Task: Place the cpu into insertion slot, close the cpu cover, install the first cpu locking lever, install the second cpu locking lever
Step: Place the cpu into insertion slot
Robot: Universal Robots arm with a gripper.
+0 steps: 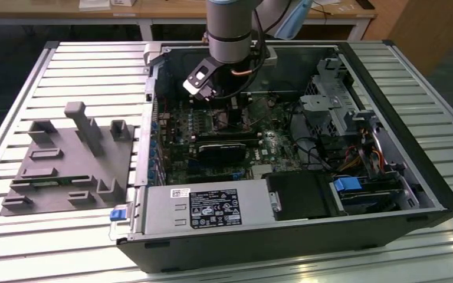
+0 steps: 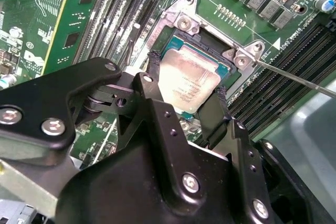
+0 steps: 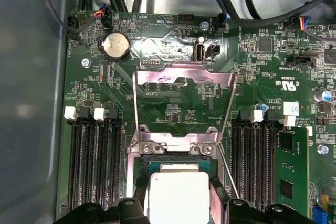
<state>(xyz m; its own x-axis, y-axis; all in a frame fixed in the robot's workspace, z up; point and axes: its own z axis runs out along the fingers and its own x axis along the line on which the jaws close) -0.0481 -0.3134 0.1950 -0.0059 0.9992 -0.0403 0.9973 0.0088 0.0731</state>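
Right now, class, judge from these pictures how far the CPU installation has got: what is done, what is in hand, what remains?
Done: nothing finished. In hand: the pincer grips the cpu by two edges right at the insertion slot. Left: the cpu cover lies swung open and a locking lever is unlatched.

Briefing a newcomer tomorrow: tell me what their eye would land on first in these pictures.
The silver-topped cpu stands out in both wrist views, held by the gripper right at the insertion slot. In the first wrist view the cpu cover is flipped open. In the exterior view the arm reaches down into the open computer case.
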